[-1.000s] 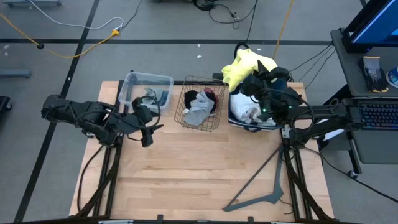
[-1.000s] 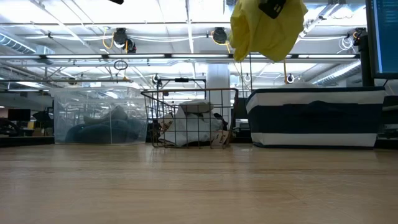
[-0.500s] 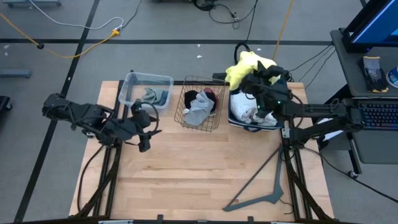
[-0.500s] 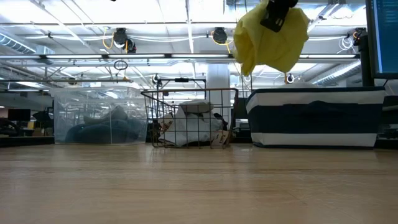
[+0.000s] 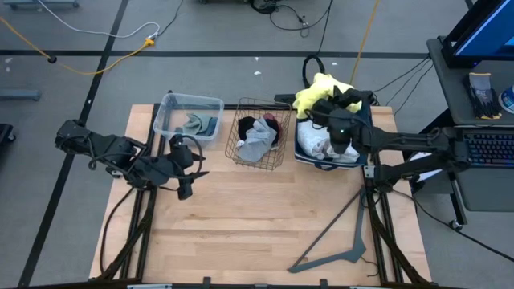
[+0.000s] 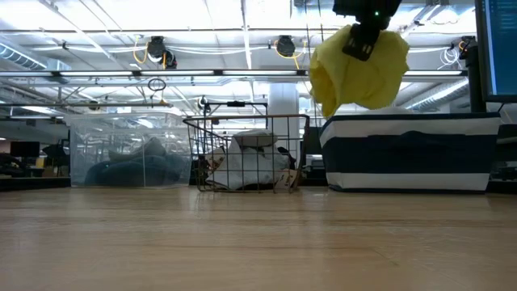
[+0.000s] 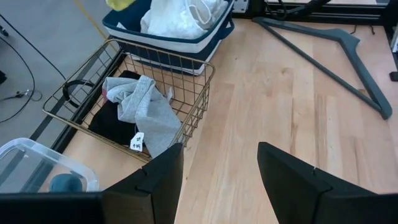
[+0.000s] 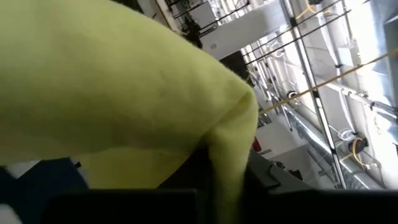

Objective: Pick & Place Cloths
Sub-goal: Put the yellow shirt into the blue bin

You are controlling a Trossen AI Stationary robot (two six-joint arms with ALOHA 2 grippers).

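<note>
My right gripper [image 6: 361,44] is shut on a large yellow cloth [image 6: 359,71], which it holds in the air above the navy-and-white striped basket [image 5: 309,155] at the table's far right. The cloth also shows in the high view [image 5: 316,87] and fills the right wrist view [image 8: 124,93]. A white cloth [image 5: 321,144] lies in that basket. My left gripper [image 7: 217,165] is open and empty over the table's left part [image 5: 185,178], near the wire basket [image 7: 186,78]. My right gripper holds the yellow cloth by a bunched fold [image 8: 227,155] near the cloth's top, coming at it from the side. How many layers it has I cannot tell. The cloth hangs slack below the fingers [image 6: 355,48], lifted clear of the striped basket.
The wire basket [image 5: 259,132] holds light grey, black and maroon cloths. A clear bin [image 5: 173,108] at the far left holds grey-green and blue cloths. A grey clothes hanger [image 5: 337,241] lies at the near right. Bare wood lies in the middle.
My right gripper has gone down with the yellow cloth, which hangs lower and nearer the striped basket's rim than before. My left gripper has drifted a little toward the table's near edge, still open.
</note>
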